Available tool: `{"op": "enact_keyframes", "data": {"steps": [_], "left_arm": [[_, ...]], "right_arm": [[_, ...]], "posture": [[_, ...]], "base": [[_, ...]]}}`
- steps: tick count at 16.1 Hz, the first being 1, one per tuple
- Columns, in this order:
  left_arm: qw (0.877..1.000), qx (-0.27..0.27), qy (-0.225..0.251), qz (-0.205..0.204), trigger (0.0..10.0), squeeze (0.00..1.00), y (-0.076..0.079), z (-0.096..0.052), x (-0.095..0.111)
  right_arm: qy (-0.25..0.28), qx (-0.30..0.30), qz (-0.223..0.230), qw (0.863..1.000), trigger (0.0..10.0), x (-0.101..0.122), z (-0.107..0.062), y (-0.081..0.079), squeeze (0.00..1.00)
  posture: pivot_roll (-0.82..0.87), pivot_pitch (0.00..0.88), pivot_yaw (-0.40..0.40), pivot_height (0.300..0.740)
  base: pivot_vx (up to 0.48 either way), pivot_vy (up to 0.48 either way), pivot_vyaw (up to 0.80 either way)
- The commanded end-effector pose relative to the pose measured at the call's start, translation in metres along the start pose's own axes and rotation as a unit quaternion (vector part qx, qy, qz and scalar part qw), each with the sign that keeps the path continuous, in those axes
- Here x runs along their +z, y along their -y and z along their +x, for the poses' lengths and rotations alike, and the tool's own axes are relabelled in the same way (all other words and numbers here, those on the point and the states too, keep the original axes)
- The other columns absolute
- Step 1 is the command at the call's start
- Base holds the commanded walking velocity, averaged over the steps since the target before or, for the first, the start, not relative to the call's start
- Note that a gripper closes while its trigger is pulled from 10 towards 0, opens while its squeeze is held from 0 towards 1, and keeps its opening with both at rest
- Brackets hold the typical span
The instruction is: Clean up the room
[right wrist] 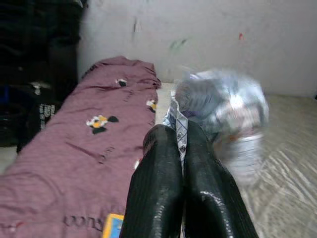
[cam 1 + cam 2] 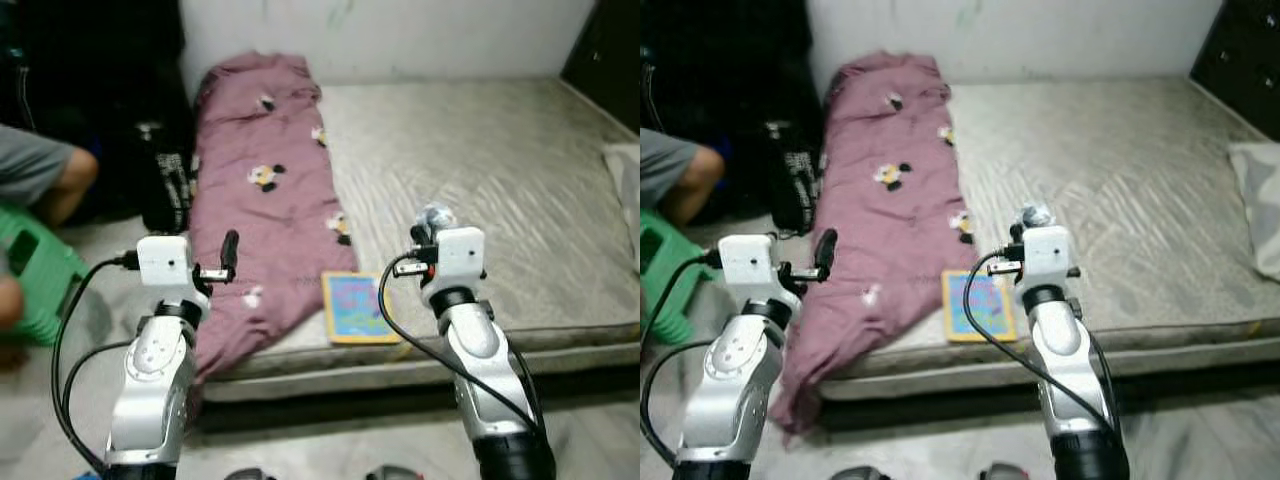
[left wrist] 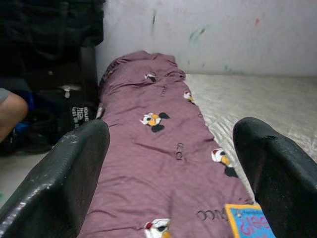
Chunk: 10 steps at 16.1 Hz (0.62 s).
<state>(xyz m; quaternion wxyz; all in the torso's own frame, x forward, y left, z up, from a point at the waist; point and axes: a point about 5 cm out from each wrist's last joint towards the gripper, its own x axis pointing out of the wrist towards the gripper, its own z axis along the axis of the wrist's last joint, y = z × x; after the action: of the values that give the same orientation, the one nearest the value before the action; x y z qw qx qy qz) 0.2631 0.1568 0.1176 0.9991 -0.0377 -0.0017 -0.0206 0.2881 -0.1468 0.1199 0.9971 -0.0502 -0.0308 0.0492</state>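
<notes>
The right gripper [image 1: 183, 148] is clamped on a crumpled clear plastic wrapper [image 1: 223, 114], held above the mattress [image 2: 520, 170] near its front edge. The left gripper [image 3: 171, 163] stands wide apart with nothing between its fingers, raised over the purple blanket [image 2: 265, 190] (printed with small cartoon figures). A colourful book [image 2: 358, 308] lies on the mattress beside the blanket.

One blanket [image 2: 262, 190], one book [image 2: 357, 307], one wrapper [image 1: 223, 111].
</notes>
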Motion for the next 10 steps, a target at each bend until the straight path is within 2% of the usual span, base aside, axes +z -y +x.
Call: {"op": "enact_keyframes", "data": {"steps": [1,7,10], "left_arm": [[1.0,-0.009,0.007,0.004,10.0,0.0,0.0064,0.0018,0.0021],[0.999,-0.009,0.025,0.022,10.0,0.0,0.0058,0.0057,0.0084],[0.999,-0.002,0.024,0.038,10.0,0.0,0.0001,0.0063,0.0089]], "right_arm": [[-0.003,-0.009,-0.004,1.0,10.0,-0.0015,-0.0016,0.0084,0.0],[0.006,-0.001,-0.012,1.0,10.0,0.001,0.0009,0.0068,0.0],[0.011,0.007,-0.016,1.0,10.0,0.0026,0.0017,0.0042,0.0]], "posture": [[-0.06,0.0,0.033,0.74],[-0.05,0.0,0.022,0.74],[-0.04,0.0,0.022,0.74]], "base": [[0.0,0.48,0.0],[0.0,0.0,0.0],[0.0,0.0,0.8]]}}
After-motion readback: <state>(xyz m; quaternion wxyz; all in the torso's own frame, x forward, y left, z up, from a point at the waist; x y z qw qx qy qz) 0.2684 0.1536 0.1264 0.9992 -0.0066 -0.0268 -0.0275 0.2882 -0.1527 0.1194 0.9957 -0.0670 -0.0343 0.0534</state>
